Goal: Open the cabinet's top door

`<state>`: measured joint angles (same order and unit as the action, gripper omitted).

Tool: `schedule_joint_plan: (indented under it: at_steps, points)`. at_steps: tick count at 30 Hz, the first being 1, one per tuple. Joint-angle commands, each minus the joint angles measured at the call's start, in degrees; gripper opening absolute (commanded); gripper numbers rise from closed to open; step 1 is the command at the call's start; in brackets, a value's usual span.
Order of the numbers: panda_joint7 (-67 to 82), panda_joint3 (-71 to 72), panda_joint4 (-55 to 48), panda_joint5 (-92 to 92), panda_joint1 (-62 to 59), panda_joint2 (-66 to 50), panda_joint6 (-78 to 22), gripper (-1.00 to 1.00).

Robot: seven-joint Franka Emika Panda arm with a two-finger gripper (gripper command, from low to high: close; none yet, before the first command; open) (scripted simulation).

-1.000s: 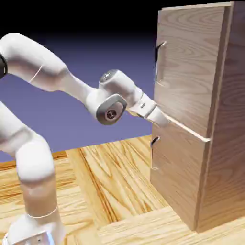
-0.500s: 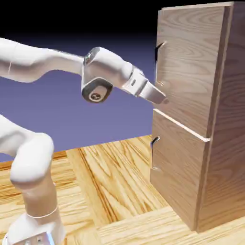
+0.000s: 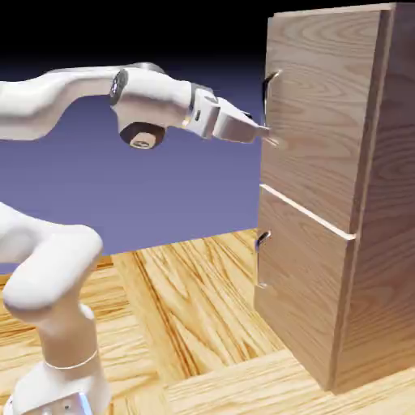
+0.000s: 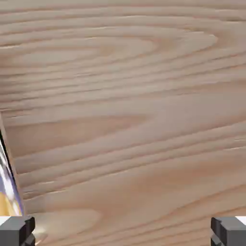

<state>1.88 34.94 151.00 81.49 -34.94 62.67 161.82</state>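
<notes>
The cabinet [image 3: 357, 203], tall and light-brown with wood grain, stands on the surface [image 3: 194, 316] at the exterior view's right, its right side cut off by the frame. The top door [image 3: 320, 113] fills its upper front and sits flush, with a thin bracket handle [image 3: 271, 81] at its left edge. The hand [image 3: 267, 138] hovers at that edge, at the handle's lower end, fingers spread wide and empty. Whether they touch the panel is unclear. The hand view shows mostly wood.
</notes>
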Motion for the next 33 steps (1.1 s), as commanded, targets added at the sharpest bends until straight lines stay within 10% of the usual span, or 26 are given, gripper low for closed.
schedule_joint_plan:
  at_steps: [1,22,23,33]
  points:
    - [1.36,1.07,-0.31,2.50,-1.09,0.92,-0.37,0.00]
    - [24.48,21.04,-11.61,45.39,-26.79,11.47,-8.39,0.00]
    - [24.49,21.04,-11.61,45.39,-26.79,11.47,-8.39,-1.00]
    - [33.92,2.64,3.77,38.84,-13.21,13.79,-28.63,-1.00]
